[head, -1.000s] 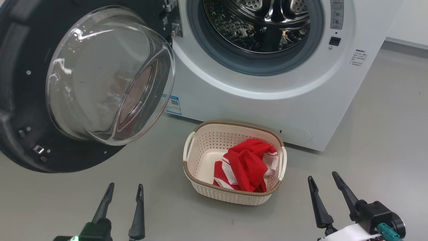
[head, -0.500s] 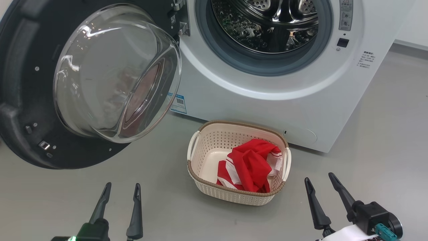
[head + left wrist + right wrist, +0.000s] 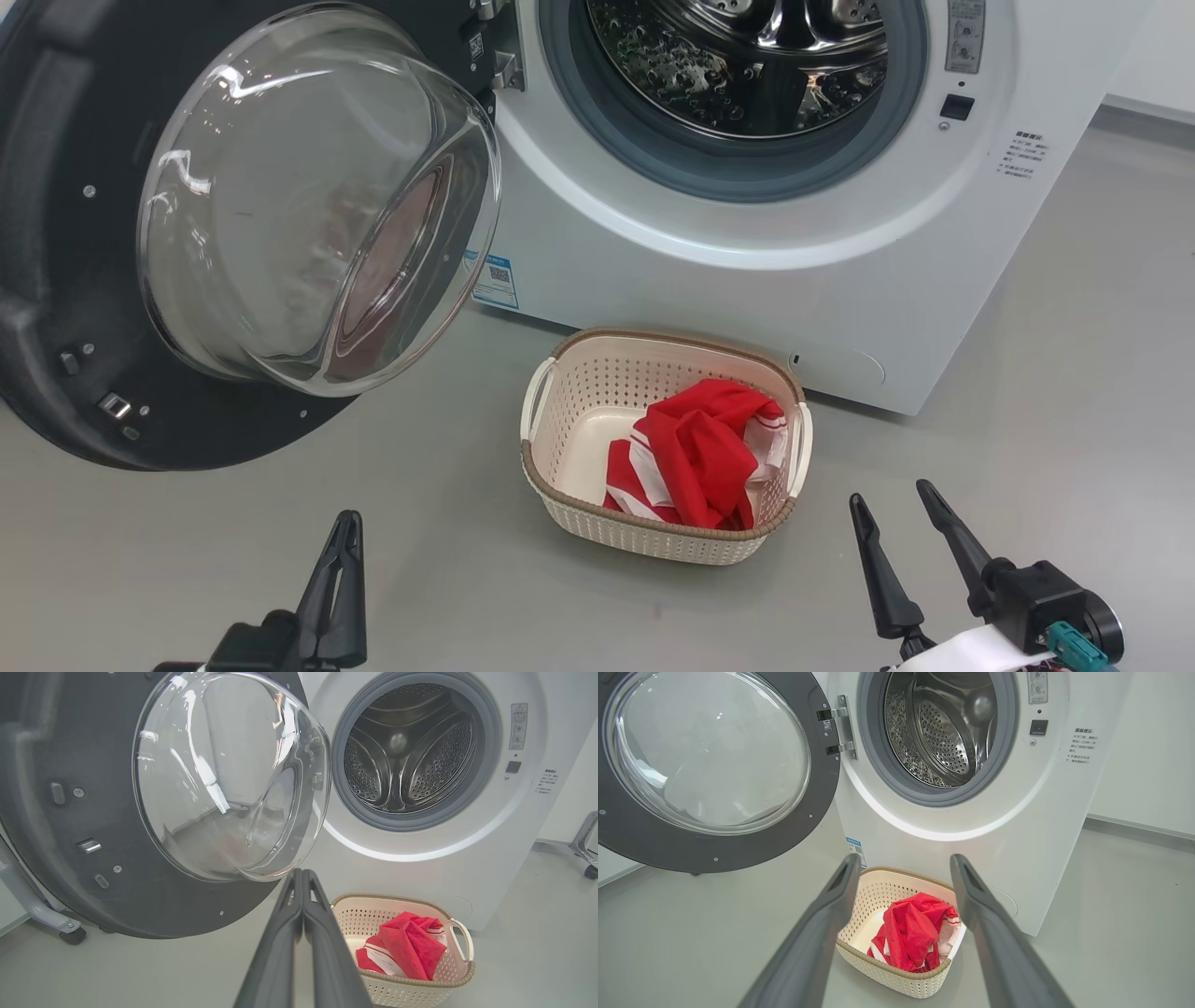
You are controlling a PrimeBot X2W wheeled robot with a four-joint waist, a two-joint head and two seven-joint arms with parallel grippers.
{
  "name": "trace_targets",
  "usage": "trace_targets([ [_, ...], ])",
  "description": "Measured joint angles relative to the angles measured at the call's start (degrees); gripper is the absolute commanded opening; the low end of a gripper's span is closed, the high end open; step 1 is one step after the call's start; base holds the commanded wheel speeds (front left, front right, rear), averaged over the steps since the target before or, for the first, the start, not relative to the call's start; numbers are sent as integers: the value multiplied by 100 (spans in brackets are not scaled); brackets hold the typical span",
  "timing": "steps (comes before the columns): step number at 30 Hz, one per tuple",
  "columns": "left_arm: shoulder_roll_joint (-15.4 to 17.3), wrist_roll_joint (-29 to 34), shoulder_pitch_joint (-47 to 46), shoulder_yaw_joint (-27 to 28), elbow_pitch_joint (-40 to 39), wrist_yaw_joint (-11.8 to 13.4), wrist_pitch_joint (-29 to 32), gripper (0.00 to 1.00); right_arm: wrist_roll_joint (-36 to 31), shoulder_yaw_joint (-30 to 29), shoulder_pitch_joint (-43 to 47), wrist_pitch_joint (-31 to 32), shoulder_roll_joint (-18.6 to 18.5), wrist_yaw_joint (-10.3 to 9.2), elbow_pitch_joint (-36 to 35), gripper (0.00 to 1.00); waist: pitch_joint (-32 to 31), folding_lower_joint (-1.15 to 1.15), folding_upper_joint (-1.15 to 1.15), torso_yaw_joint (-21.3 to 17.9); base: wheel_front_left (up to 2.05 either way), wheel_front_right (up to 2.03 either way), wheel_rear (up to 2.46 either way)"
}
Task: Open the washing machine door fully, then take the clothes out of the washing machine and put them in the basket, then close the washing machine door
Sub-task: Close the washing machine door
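- Two grippers sit nearest, low in the head view. The left gripper [image 3: 347,523] has its dark fingers [image 3: 280,952] pressed flat together with nothing between them, tips pointing up over the floor [image 3: 420,523].
- The right gripper [image 3: 889,495] has its jaws spread wide and holds nothing. In its wrist view the two fingers frame the basket without touching it.
- The floor is smooth and grey.
- The basket [image 3: 665,333] stands on the floor beyond the grippers, just in front of the machine's lower panel and nearer the right gripper than the left. It is cream plastic, a rounded rectangle with perforated sides, a brown woven-look rim and a pale handle at each short end.
- The clothes [image 3: 695,448] lie inside the basket, heaped toward its right side, so the cream bottom shows bare on the left. They are bright red, soft and crumpled, with white stripes and trim showing at the folds.
- The door [image 3: 56,280] hangs wide open at the left, well apart from both grippers. Its matte black inner face is turned toward the robot, and a clear glass bowl [image 3: 299,205] bulges out from its centre, streaked with reflections.
- Metal hinges [image 3: 840,728] join the door to the machine [image 3: 653,289], a big white front-loader.
- A small blue label [image 3: 495,280] sits low on its front, beside the bowl's edge.
- A grey ring [image 3: 653,173] surrounds the mouth, and the perforated steel drum [image 3: 738,56] shines behind it.
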Motion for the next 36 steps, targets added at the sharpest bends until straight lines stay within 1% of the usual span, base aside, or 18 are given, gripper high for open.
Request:
trace_targets([
  [2,0,-215,0,-41,-41,-16,0,0,0,-8,-6,0,0,0,0,100,12,0,0,1,0,0,0],
  [3,-2,-349,0,-58,-79,-85,-1,0,0,-9,-7,0,0,1,0,100,18,0,0,2,0,0,0],
  [6,-8,-1126,-1,-153,-278,-365,-43,0,-12,-11,-9,0,0,1,-1,100,39,0,0,10,0,0,0],
  [7,-10,-1553,-1,-234,-382,-435,-44,0,-31,-12,-11,0,0,1,-1,100,48,0,0,13,0,0,0],
  [8,-10,-1553,-1,-234,-382,-435,-44,0,-31,-12,-11,0,0,1,-1,100,48,0,0,13,0,0,0],
  [10,-11,-2470,-3,-364,-601,-591,-76,0,-33,-13,-15,0,-1,1,-2,100,65,0,0,20,0,0,0],
  [13,-10,-3616,0,-583,-1018,-829,-102,0,-45,-4,-41,0,-1,1,-9,100,104,0,0,25,0,0,0],
  [17,-10,-4706,197,-983,-1664,-1152,-201,0,-63,-23,-74,0,-3,1,-10,100,148,0,0,26,0,0,0],
  [19,-10,-5249,347,-1126,-1920,-1216,-203,0,-79,-23,-94,0,-3,1,-9,100,159,0,0,26,0,0,0],
  [22,-8,-6056,369,-1115,-2258,-1268,-219,0,-83,-24,-125,0,-4,2,-11,100,174,0,0,24,0,0,0],
  [24,-9,-6602,293,-872,-2395,-1269,-219,0,-85,-27,-125,0,-9,2,-11,100,185,0,0,23,0,0,0],
  [26,-10,-7116,66,-463,-2481,-1269,-219,0,-86,-33,-125,0,-12,2,-13,100,198,0,0,24,0,0,0],
  [27,-8,-7257,-80,-271,-2531,-1269,-220,0,-86,-35,-125,0,-16,2,-13,100,205,0,0,26,0,0,0],
  [29,-13,-7302,-305,46,-2672,-1276,-220,0,-92,-44,-124,0,-20,2,-31,100,231,0,0,30,0,0,0],
  [33,-27,-7293,-631,750,-2694,-1311,-221,0,-96,-47,-125,0,-31,2,-37,100,275,0,0,46,0,0,0],
  [36,88,-7343,-853,1306,-2674,-1311,-252,0,-104,-43,-126,0,-31,11,-38,100,308,0,0,46,0,0,0],
])
